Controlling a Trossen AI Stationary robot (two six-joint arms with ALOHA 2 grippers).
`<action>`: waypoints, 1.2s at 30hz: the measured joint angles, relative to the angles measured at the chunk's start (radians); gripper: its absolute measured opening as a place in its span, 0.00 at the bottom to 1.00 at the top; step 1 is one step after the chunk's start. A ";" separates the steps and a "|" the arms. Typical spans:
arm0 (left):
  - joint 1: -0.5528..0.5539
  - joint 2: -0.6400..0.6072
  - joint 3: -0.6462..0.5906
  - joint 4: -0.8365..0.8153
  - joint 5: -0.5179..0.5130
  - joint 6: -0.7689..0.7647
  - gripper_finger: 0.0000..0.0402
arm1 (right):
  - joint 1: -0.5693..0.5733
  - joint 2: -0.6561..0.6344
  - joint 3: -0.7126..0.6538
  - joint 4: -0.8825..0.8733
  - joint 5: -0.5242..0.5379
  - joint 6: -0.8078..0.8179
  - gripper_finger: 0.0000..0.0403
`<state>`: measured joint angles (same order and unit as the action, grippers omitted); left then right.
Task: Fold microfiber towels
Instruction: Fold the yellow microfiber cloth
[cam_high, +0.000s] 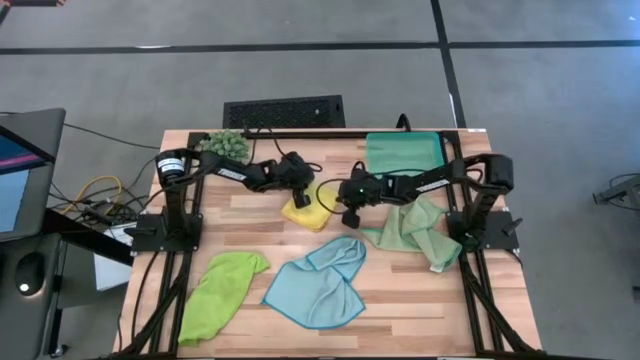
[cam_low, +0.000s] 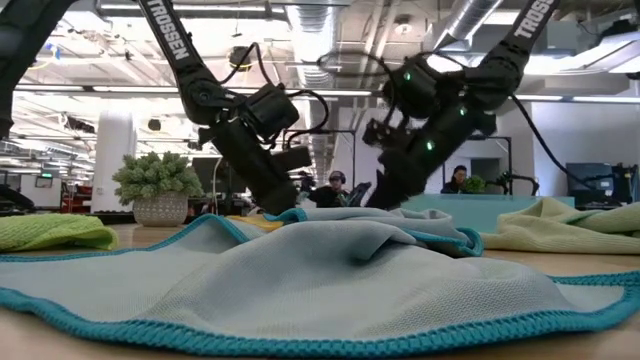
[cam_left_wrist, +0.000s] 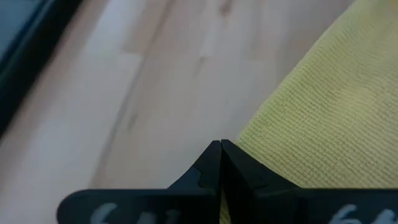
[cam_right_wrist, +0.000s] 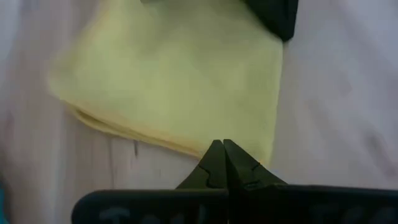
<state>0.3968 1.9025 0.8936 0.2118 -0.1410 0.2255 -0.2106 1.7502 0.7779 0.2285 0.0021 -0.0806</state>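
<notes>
Nearest the front edge of the wooden table, the light blue towel lay crumpled and partly doubled over at centre, its teal-stitched hem filling the foreground of the low view. To its left the lime green towel lay bunched in a long heap near the front left corner, well apart from the blue one. Farther back on the right, the pale sage green towel sat rumpled beside the base of the right arm.

Behind the blue towel, at the middle of the table, the yellow towel lay folded into a small, thick packet with layered edges showing along one side. Both arms reached in over it. The left gripper was down at the yellow towel's left far edge, its fingers pressed together with the tips meeting at the cloth's border; whether any fabric was pinched between them could not be told. The right gripper was low at the packet's right side, its fingers likewise closed tip to tip just beside the folded edge, with no cloth visibly caught.

At the far edge stood the teal tray on the right and the small spiky green plant in its pot on the left. Beyond the table, seated people showed in the room.
</notes>
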 joint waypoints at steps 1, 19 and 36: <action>0.002 -0.011 -0.001 -0.016 -0.010 0.001 0.00 | -0.002 -0.019 0.007 0.000 0.000 -0.009 0.00; -0.014 -0.443 -0.041 -0.346 -0.008 -0.080 0.00 | 0.120 -0.079 0.024 0.081 -0.005 0.058 0.01; -0.216 -0.599 -0.534 0.202 0.115 -0.238 0.00 | 0.185 0.133 0.145 0.186 -0.004 0.176 0.01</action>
<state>0.1806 1.3036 0.3595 0.4136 -0.0265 -0.0125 -0.0254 1.8837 0.9224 0.4147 -0.0017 0.0955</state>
